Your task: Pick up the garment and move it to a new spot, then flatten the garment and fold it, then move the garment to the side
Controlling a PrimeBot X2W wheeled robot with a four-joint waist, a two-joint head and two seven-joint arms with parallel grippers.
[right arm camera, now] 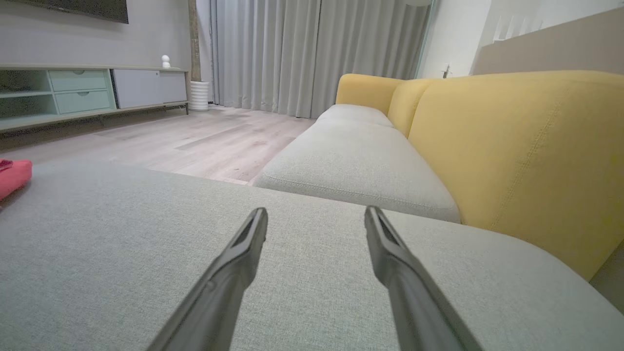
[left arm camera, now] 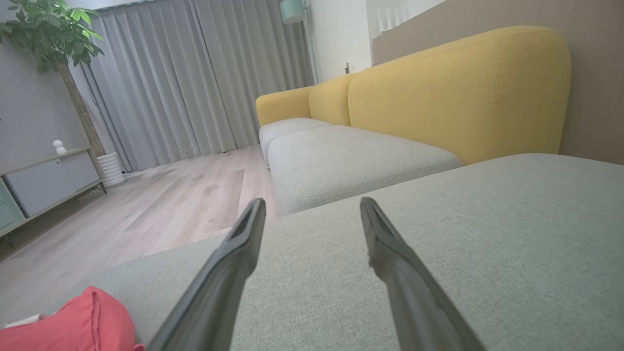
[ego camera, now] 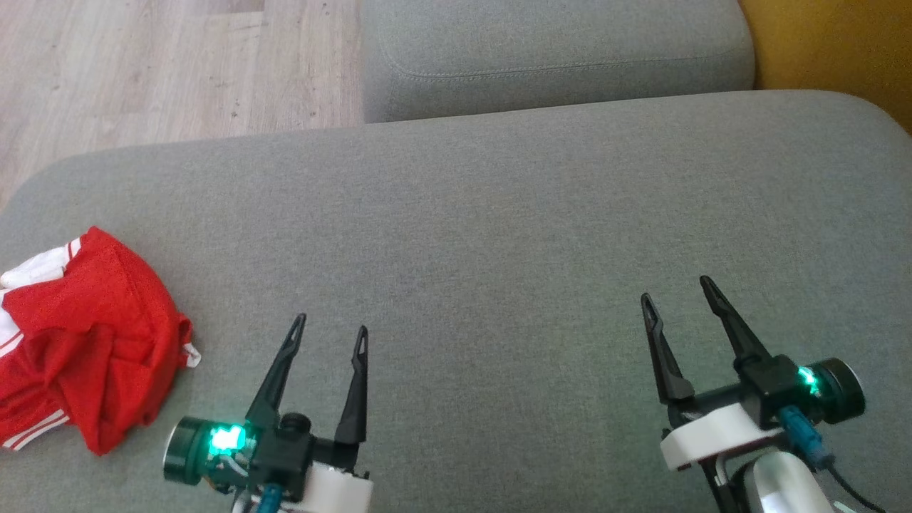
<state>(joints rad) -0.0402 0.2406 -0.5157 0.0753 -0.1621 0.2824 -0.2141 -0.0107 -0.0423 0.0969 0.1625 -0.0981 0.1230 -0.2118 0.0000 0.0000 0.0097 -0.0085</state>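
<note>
Head view, garment [ego camera: 85,342]: red with white stripes, crumpled in a heap at the left edge of the grey cushion [ego camera: 499,214].
Head view, left gripper [ego camera: 332,323]: fingers spread with nothing between them; just right of the garment, not touching it.
Head view, right gripper [ego camera: 675,289]: fingers spread, empty; well apart from the garment.
Left wrist view: own fingers parted above the cushion; garment [left arm camera: 73,321] at the lower left corner; yellow backrest [left arm camera: 458,92] beyond.
Right wrist view: own fingers parted above the cushion; garment [right arm camera: 12,178] at the far left edge; wooden floor [right arm camera: 204,141] behind.
</note>
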